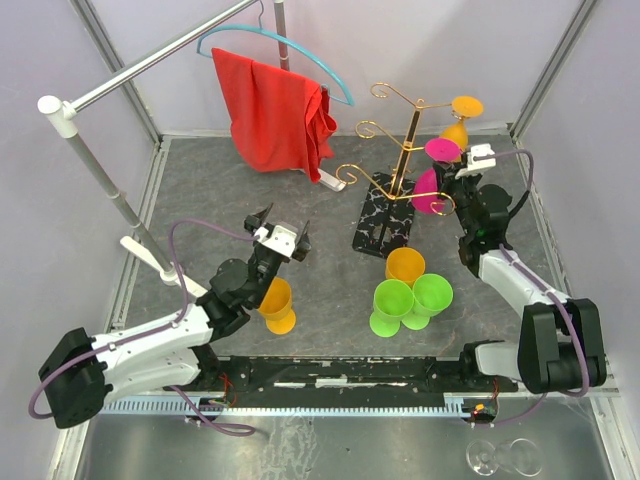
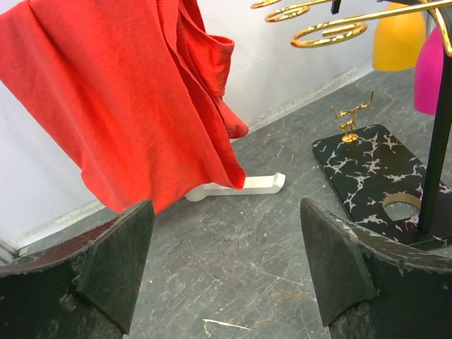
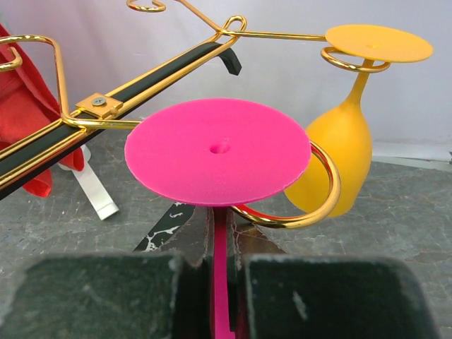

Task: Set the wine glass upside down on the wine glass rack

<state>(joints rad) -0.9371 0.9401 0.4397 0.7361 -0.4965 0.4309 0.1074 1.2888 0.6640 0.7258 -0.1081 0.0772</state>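
Though walls (image 1: 450, 40) are pale, the tabletop (image 1: 200, 200) is dark.

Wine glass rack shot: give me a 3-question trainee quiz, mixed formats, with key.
1. True or false: the left fingers hold a glass.
2. Which glass hangs upside down on the wine glass rack, no fingers on it? A blue glass, B orange glass, C white glass.
3. Fill in: the right fingers are shut on the stem of the ___ glass.
Key: 1 false, they stand open and empty. 2 B. 3 pink glass.
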